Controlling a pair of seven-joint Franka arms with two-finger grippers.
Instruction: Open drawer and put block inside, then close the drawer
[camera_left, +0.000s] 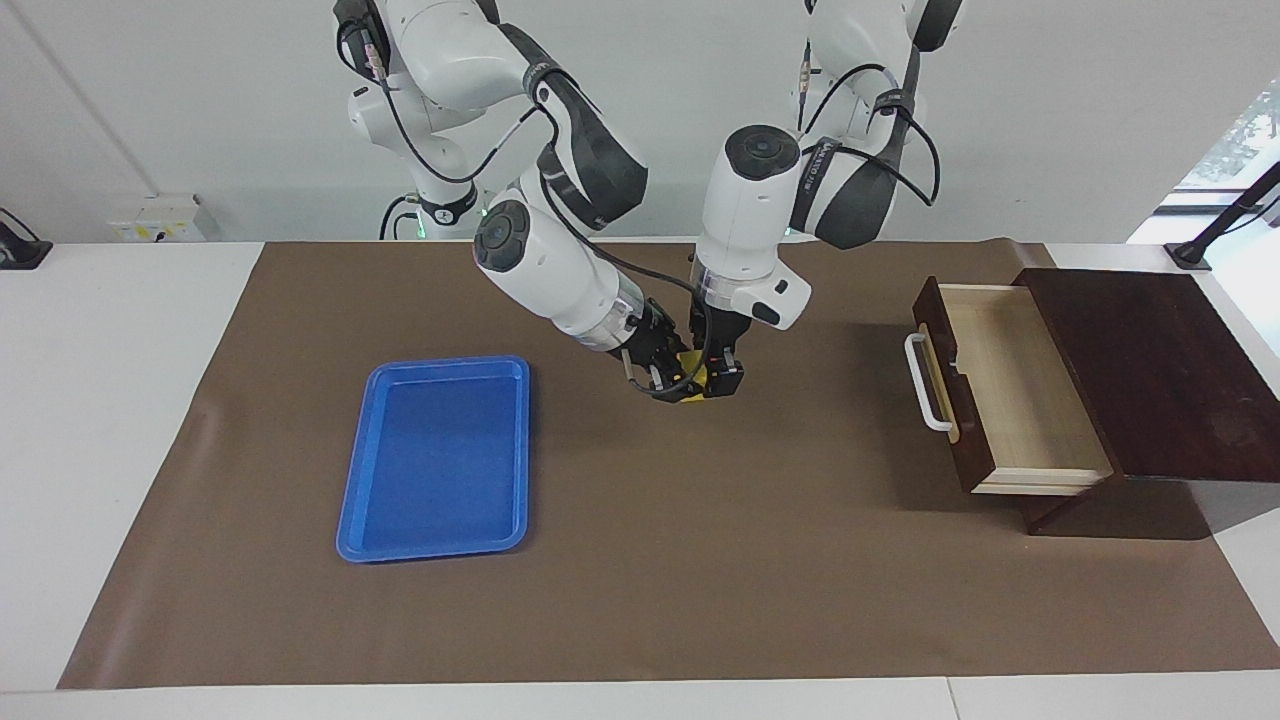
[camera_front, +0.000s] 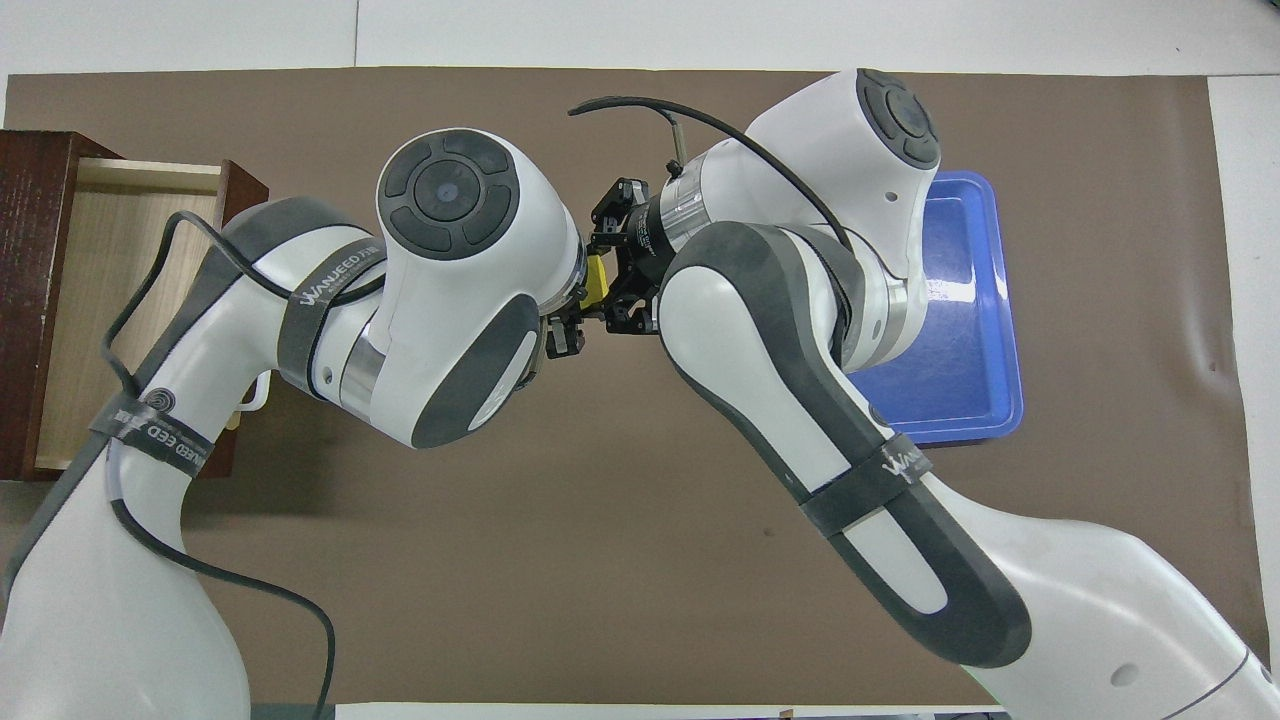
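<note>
The yellow block is over the middle of the brown mat, caught between both grippers and mostly covered by them. My right gripper is shut on the block from the tray's side. My left gripper comes down from above and is shut on the same block from the drawer's side. The drawer stands pulled open at the left arm's end of the table. Its pale wooden inside holds nothing, and its white handle faces the grippers.
A blue tray lies on the mat toward the right arm's end, with nothing in it. The dark wooden box holds the drawer. The brown mat covers most of the white table.
</note>
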